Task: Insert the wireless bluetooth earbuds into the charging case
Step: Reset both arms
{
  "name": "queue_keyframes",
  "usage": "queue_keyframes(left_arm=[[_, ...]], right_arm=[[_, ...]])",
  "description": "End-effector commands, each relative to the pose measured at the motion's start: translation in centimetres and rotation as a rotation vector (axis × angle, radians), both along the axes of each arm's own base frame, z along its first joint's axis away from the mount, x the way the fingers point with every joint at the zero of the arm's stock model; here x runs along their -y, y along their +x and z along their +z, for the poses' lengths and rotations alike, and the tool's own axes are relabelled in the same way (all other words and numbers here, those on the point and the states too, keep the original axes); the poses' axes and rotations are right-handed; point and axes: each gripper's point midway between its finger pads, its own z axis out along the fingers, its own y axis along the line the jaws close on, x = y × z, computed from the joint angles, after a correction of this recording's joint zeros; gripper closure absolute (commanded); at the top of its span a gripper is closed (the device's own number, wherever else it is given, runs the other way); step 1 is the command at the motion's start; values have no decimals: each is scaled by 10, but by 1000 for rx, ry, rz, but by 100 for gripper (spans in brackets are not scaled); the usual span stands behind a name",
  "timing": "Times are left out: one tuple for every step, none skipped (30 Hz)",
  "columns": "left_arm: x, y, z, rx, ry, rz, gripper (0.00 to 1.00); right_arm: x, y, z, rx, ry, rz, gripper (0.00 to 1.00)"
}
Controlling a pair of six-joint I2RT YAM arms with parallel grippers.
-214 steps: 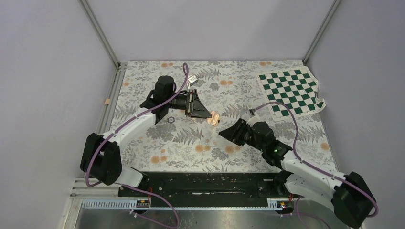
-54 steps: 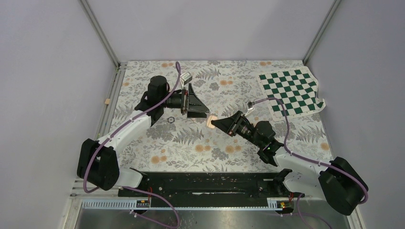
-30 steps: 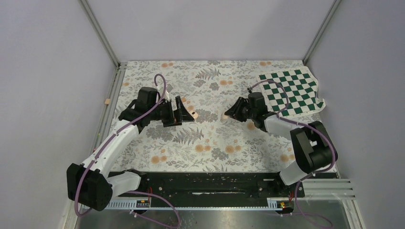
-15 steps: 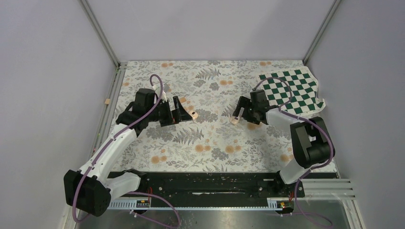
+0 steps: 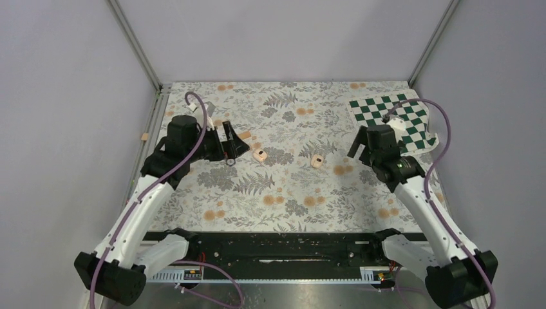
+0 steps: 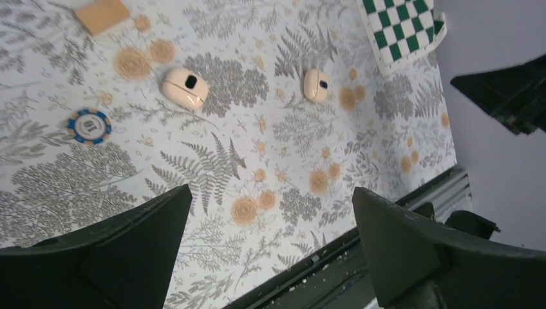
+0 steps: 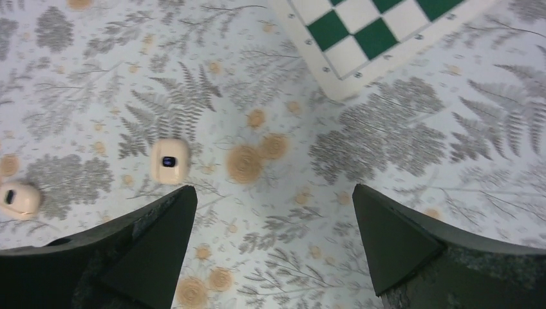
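Charging case (image 6: 185,87) on table (image 5: 283,206) between released left gripper (image 6: 270,193) and released right gripper (image 7: 273,190)

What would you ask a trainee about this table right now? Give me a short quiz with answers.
1. True or false: the left claw and the right claw both stand open, holding neither the left peach piece nor the right peach piece.
2. Which pattern covers the mat in the far right corner? A. green-and-white checks B. red stripes C. plain blue
3. What round blue-and-white thing lies on the table near the left peach piece?

Key: 1. True. 2. A. 3. A poker chip.
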Motion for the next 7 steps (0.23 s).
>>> queue_keyframes(left_arm=[[-17, 9, 19, 130, -5, 115, 1], [-19, 9, 19, 134, -10, 135, 1], [-22, 9, 17, 134, -13, 157, 1], [-24, 10, 16, 133, -13, 173, 1], [-25, 10, 15, 132, -14, 180, 1], [-25, 10, 14, 132, -16, 184, 1], [-25, 10, 14, 130, -19, 186, 1]], right_arm=[[41, -45, -17, -103, -152, -103, 1], [43, -50, -16, -99, -148, -109, 1], [44, -55, -17, -99, -142, -114, 0], [45, -59, -18, -97, -132, -121, 1], [45, -62, -19, -88, -121, -128, 1], [45, -63, -19, -74, -110, -131, 1], [44, -64, -18, -57, -100, -124, 1]])
